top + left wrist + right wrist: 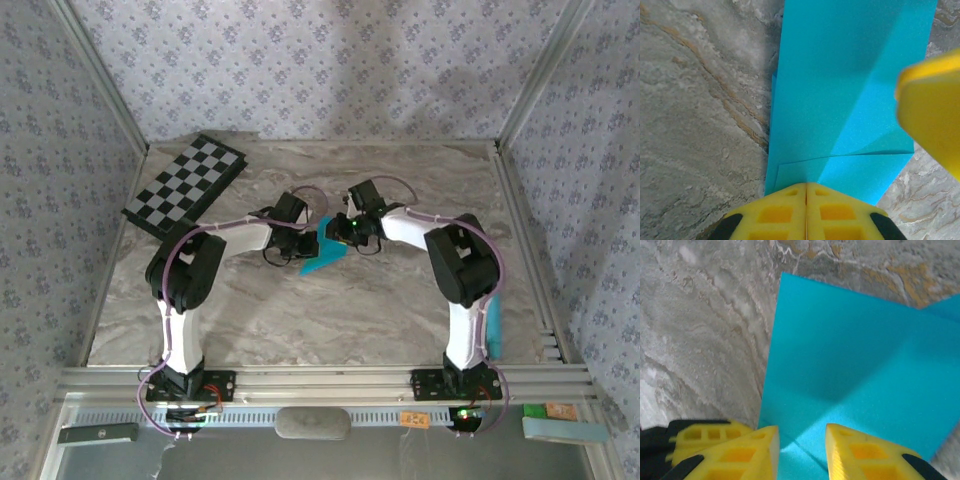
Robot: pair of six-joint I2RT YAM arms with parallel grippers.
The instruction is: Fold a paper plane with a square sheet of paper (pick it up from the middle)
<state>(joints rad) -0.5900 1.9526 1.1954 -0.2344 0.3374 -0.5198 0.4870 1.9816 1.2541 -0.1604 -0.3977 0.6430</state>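
My left fingers (806, 192) are clenched on one edge of the square sheet of paper (840, 75), evidently anchoring it over the desk (700, 100), while my right fingers (765, 442) stand parted astride another edge, seemingly ready to pinch.

Paper (325, 252) is a plain bright turquoise-blue, a bit darker in the shaded bits. Left hand (806, 200) and right hand (802, 450) are both chunky yellow with black behind. Counter (380, 320) is grey-beige marble with rusty veins. Checkerboard (187, 186) is black and pale grey, wallpaper (300, 60) is lilac floral.
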